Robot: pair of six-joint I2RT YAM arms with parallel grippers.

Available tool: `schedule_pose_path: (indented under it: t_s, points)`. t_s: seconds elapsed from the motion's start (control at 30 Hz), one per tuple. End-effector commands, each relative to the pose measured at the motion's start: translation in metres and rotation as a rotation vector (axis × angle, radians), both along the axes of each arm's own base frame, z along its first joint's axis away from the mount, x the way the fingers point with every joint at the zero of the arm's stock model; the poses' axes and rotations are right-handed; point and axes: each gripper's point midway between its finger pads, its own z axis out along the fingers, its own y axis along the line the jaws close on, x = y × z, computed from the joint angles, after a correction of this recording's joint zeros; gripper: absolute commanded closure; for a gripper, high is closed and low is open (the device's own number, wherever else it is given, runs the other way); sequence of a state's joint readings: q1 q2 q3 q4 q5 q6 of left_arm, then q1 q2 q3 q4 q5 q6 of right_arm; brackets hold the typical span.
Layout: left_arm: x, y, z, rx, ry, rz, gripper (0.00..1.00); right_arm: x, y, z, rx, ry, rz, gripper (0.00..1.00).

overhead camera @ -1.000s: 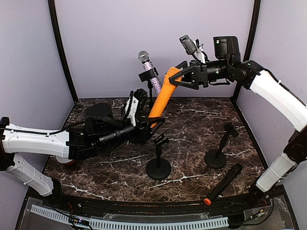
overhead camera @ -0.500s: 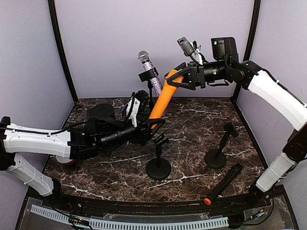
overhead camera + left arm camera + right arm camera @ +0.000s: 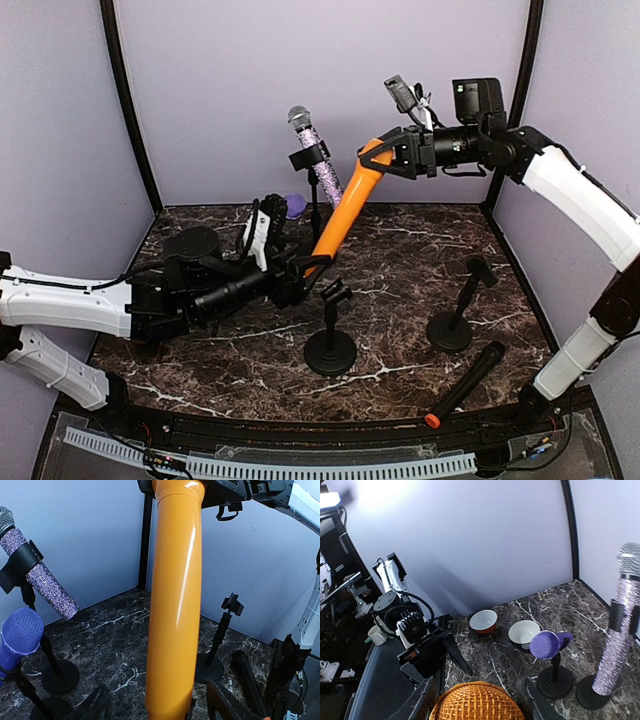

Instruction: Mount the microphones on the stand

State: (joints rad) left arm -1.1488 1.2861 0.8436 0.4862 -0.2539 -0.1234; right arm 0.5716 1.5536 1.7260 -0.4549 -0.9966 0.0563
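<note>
Partly, the all-orange stick microphone (image 3: 345,205) is hidden at both ends. Its mesh head sits inside the right gripper (image 3: 386,160). Its lower end runs behind the left gripper (image 3: 305,268) in the top view and off the bottom edge in the left wrist view. It hangs tilted above the dark marbled table (image 3: 400,250), head up and to the right, just beside the glittery lilac microphone (image 3: 318,160) with the silver mesh head, which is clipped upright in a black stand at the back.

The right gripper's fingers (image 3: 426,700) press on either side of the orange mesh head, clamped on it. The left gripper's fingers (image 3: 95,705) stand apart, with a gap on each side of the orange barrel; only their tips show.

From above, the purple microphone (image 3: 294,205) is mostly covered by the left arm. The right wrist view shows its head on a stand of its own, near the lilac one.

One empty black clip stand (image 3: 331,330) rises just in front of the left gripper, and a second empty stand (image 3: 455,312) is to its right. The black microphone with the orange end (image 3: 468,380) lies flat near the table's front edge. A white-and-red bowl and a white-and-black bowl sit side by side on the table in the right wrist view; from above only a sliver of one peeks out under the left arm.
</note>
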Motion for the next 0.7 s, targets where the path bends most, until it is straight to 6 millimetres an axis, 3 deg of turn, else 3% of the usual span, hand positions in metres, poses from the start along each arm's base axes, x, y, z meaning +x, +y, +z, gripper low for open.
schedule_pose_path:
  t_s: [0.0,0.13,0.27,0.43,0.67]
  points:
    - [-0.012,0.017,-0.018,-0.018,0.043,-0.02,0.33,0.007,-0.037,0.028,0.086,-0.024,-0.066,1.0]
    - [-0.024,0.016,-0.045,0.004,0.08,-0.075,0.35,0.02,-0.059,0.01,0.094,0.04,-0.117,1.0]
    - [-0.032,0.006,-0.058,0.039,0.053,-0.113,0.36,0.026,-0.08,-0.003,0.128,0.141,-0.155,1.0]
    - [-0.032,-0.008,-0.083,0.057,0.009,-0.12,0.35,0.037,-0.107,-0.013,0.149,0.177,-0.229,1.0]
    - [-0.025,-0.018,-0.104,-0.025,-0.056,-0.099,0.38,0.042,-0.121,-0.036,0.149,0.231,-0.28,1.0]
